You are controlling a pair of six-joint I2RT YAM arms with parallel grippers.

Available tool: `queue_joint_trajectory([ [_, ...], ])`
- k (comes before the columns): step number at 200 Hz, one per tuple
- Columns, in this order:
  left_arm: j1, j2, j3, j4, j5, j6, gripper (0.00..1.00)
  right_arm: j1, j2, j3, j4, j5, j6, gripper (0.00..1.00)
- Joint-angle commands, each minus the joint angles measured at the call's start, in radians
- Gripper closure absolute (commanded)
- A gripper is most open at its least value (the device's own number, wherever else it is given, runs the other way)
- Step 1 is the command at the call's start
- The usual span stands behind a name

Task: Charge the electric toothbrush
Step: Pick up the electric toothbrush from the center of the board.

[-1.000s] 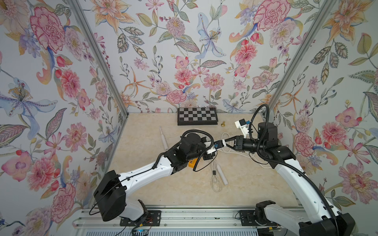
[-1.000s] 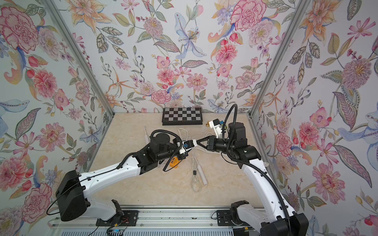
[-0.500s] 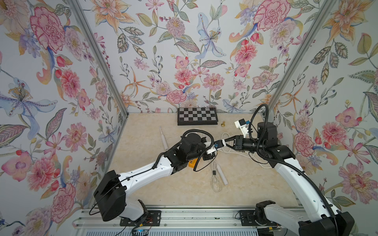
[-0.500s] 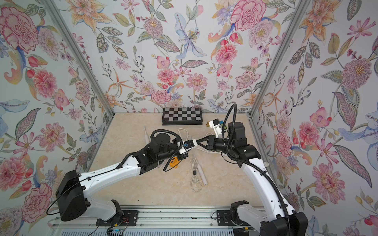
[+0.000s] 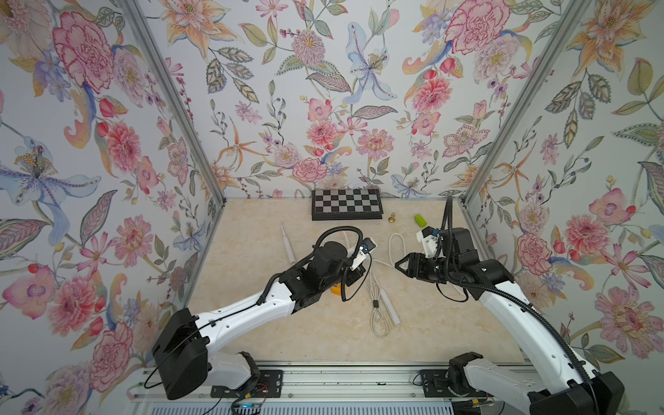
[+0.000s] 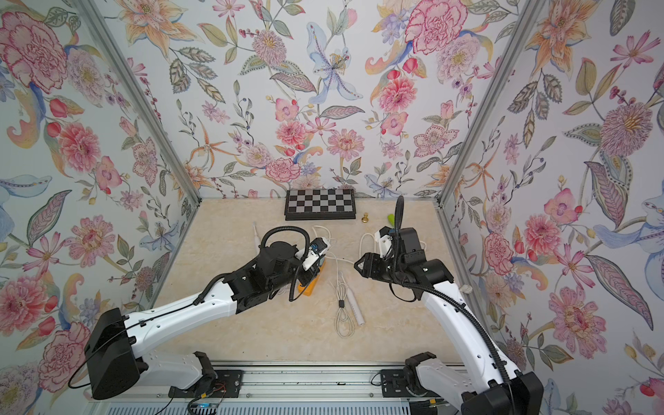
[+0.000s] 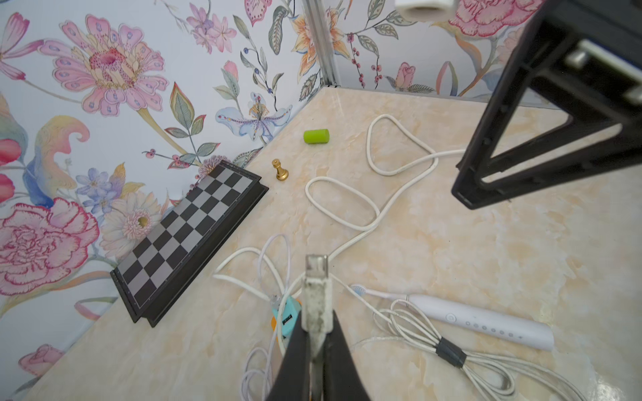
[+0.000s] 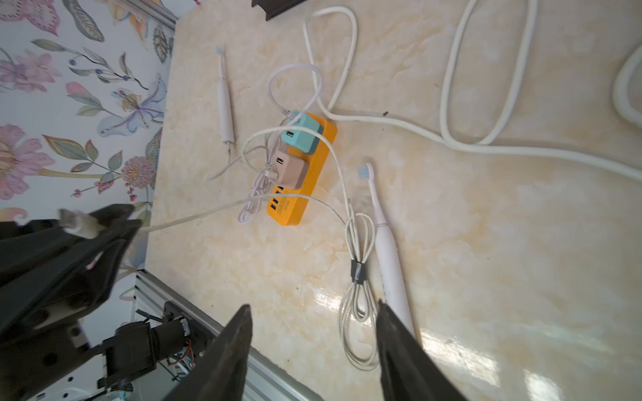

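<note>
Right claw (image 8: 312, 307) withdrew, open; left claw (image 7: 314, 333) grips plug (image 7: 315, 288); seemingly two toothbrushes (image 8: 385, 243) (image 8: 225, 104).

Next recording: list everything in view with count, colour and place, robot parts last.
chessboard: 1, black and grey, against the back wall
chess piece: 1, gold, beside the chessboard
cylinder: 1, green, back right
power strip: 1, orange, table centre
chargers: 2, teal charger and pink charger, on the power strip
toothbrushes: 2, white; large toothbrush centre, slim toothbrush toward the left wall
thick cord: 1, white, looped at the back
bundled cable: 1, white, black tie, beside the large toothbrush
USB plug: 1, silver, held
left gripper: jaws shut on USB plug
right gripper: jaws open, empty
</note>
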Motion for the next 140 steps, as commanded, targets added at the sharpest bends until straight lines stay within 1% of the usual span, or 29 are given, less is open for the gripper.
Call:
queue_joint_trajectory([
  [1,0.019,-0.055,-0.04,-0.062,-0.067,-0.08,1.0,0.095,0.085,-0.065,-0.073,0.158,0.005,0.4],
  [14,0.024,-0.077,-0.061,-0.063,-0.066,-0.102,1.0,0.147,0.143,-0.089,-0.071,0.2,0.014,0.39],
  [23,0.025,-0.089,-0.07,-0.067,-0.058,-0.114,1.0,0.174,0.181,-0.107,-0.055,0.198,0.015,0.39],
  [33,0.027,-0.101,-0.085,-0.057,-0.05,-0.122,1.0,0.193,0.224,-0.128,-0.032,0.196,0.014,0.39],
  [46,0.03,-0.108,-0.097,-0.049,-0.048,-0.137,1.0,0.21,0.278,-0.134,-0.026,0.239,0.019,0.4],
  [60,0.031,-0.104,-0.103,-0.043,-0.035,-0.146,1.0,0.225,0.326,-0.133,-0.01,0.291,0.033,0.42],
  [79,0.032,-0.098,-0.103,-0.039,-0.039,-0.16,1.0,0.254,0.381,-0.118,0.015,0.299,0.047,0.46],
  [110,0.033,-0.097,-0.111,-0.022,-0.028,-0.163,1.0,0.255,0.426,-0.109,0.06,0.327,0.065,0.53],
  [112,0.033,-0.096,-0.111,-0.021,-0.027,-0.163,1.0,0.278,0.428,-0.108,0.06,0.33,0.067,0.54],
  [115,0.034,-0.095,-0.11,-0.021,-0.026,-0.163,1.0,0.284,0.433,-0.106,0.061,0.334,0.065,0.54],
  [140,0.033,-0.084,-0.1,-0.025,-0.019,-0.166,1.0,0.292,0.462,-0.091,0.065,0.372,0.069,0.6],
])
